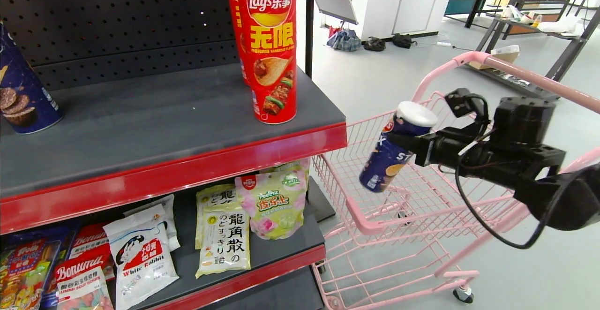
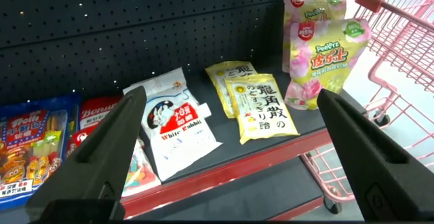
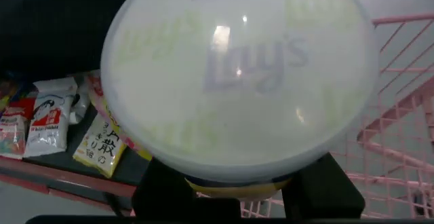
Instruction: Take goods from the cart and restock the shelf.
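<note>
Over the pink cart, frame right: blue chip can held, not yet shelved.
Right gripper jaws pinch it near the lid; left gripper jaws spread; upper shelf has room.

Head view: high, angled down over shelf and pink cart. Left wrist view: low, near, facing lower tier. Right wrist view: close up on can top. All three share yellow bag.

The upper shelf lay bare between the blue canister at left and the red tubes at right
</note>
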